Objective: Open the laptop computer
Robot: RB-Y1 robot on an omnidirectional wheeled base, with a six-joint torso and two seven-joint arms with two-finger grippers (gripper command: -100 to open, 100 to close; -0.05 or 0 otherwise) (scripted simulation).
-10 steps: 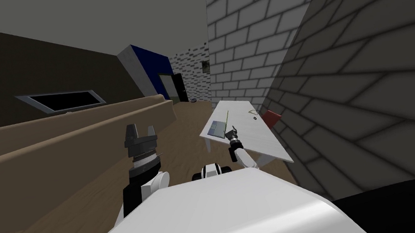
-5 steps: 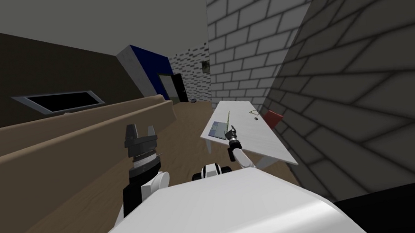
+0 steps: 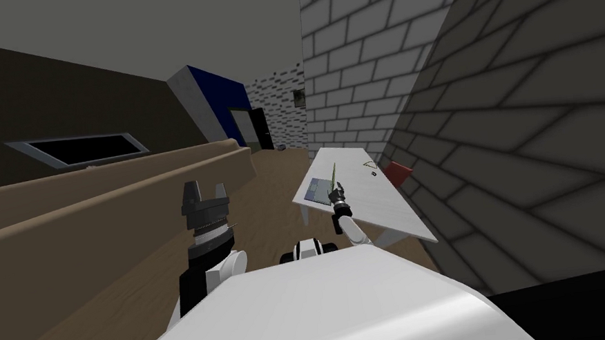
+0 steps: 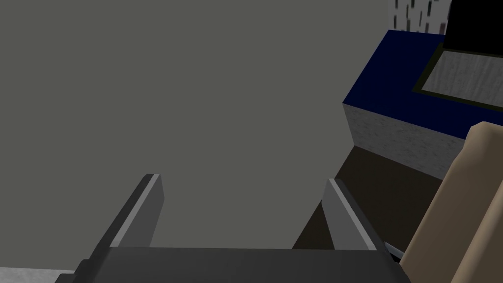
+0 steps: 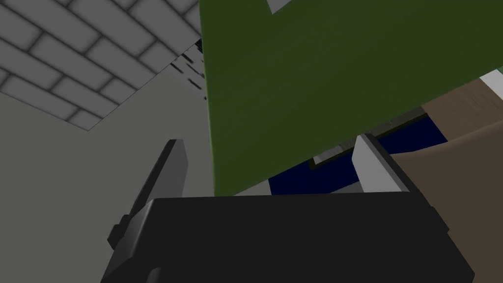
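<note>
Right of centre, desk [image 3: 377,202]: one white top running away along the grey brick wall [image 3: 498,125]; its left long edge faces open wood floor [image 3: 271,181].
Couch [image 3: 89,206]: one long tan back across the left of the frame, well apart from the desk, with bare floor between them.
Laptop [image 3: 315,191]: one, on the desk right at its left edge; the grey base lies flat and the green lid [image 5: 304,83] is raised steeply, seen edge-on from the head.
Right end effector [image 3: 335,193] [image 5: 269,140]: fingers spread wide, gripping nothing; it is at the laptop from the near side. In the wrist view the lid's green face looms close and its edge falls between the fingers; contact cannot be told.
Left end effector [image 3: 203,190] [image 4: 243,179]: fingers spread apart, empty, held up at lower centre-left before the couch.
Red chair [image 3: 398,171]: one, between the desk's right edge and the wall.
Small items [image 3: 370,166]: two near the desk's far end, too small to name.
</note>
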